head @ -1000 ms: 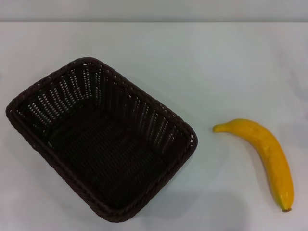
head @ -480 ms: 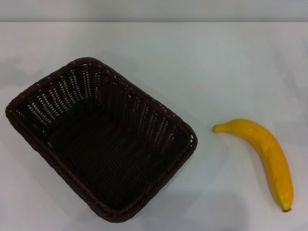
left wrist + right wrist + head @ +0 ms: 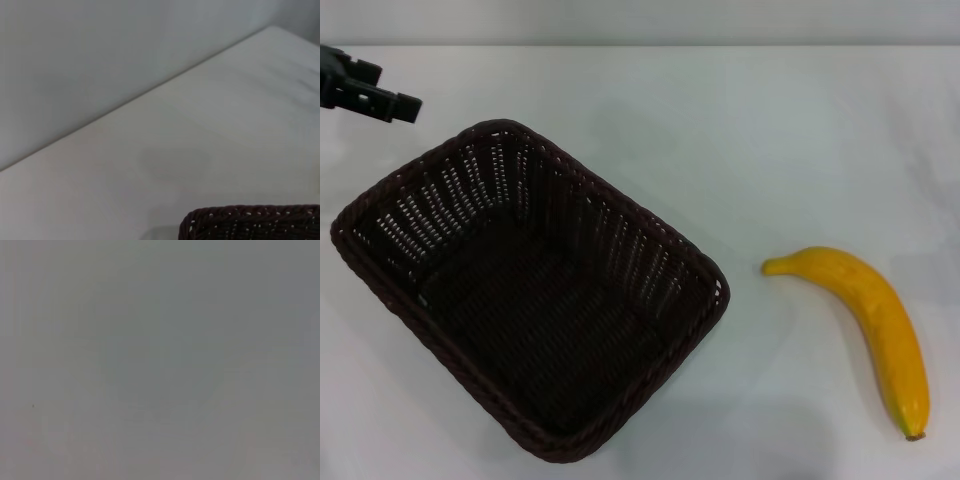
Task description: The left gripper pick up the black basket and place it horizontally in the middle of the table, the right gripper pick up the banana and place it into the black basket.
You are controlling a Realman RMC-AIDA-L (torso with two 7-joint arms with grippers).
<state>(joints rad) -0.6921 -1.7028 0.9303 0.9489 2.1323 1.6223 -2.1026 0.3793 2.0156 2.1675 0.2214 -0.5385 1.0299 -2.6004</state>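
- White table (image 3: 800, 130) filling the head view, far edge running across the top.
- Black basket (image 3: 525, 290) on the left half of the table, open side up, set diagonally: long axis running from far left to near right, one corner pointing far, the opposite corner close to the near edge.
- Banana (image 3: 875, 320) flat on the table at the right, well apart from the basket; curved, long axis running from far left to near right, stem end toward the basket, brown tip toward the near right.
- Left gripper (image 3: 365, 88) at the far left corner, above the table, just beyond the basket's far-left rim and not touching it; jaws are apart.
- A corner of the basket rim (image 3: 250, 220) seen close by in the left wrist view.
- Right gripper out of sight; right wrist view plain grey.
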